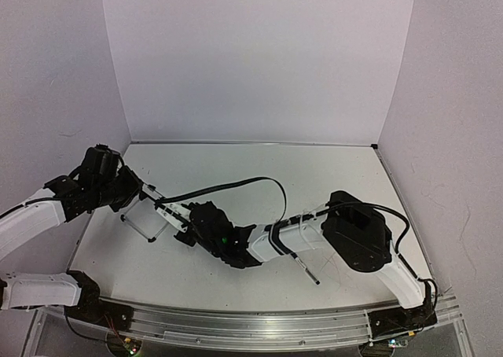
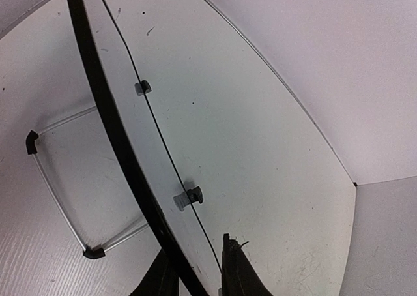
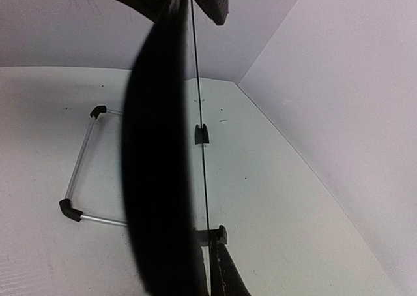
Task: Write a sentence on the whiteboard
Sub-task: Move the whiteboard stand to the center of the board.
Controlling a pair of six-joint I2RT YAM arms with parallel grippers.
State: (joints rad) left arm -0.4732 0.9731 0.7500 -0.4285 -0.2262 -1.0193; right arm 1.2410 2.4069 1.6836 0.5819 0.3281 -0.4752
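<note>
Whiteboard point(image 3: 159, 178) shows edge-on, writing face hidden.

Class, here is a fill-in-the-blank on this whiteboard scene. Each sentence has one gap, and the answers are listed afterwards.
1. The whiteboard is clamped by ____ grippers at once.
2. Its thin frame is coloured ____.
3. In the top view, the left gripper holds the board's ____ end, and the right gripper holds the other.
4. In the left wrist view, the wire stand shows ____ black corner caps.

Missing words: two; black; left; two.
</note>
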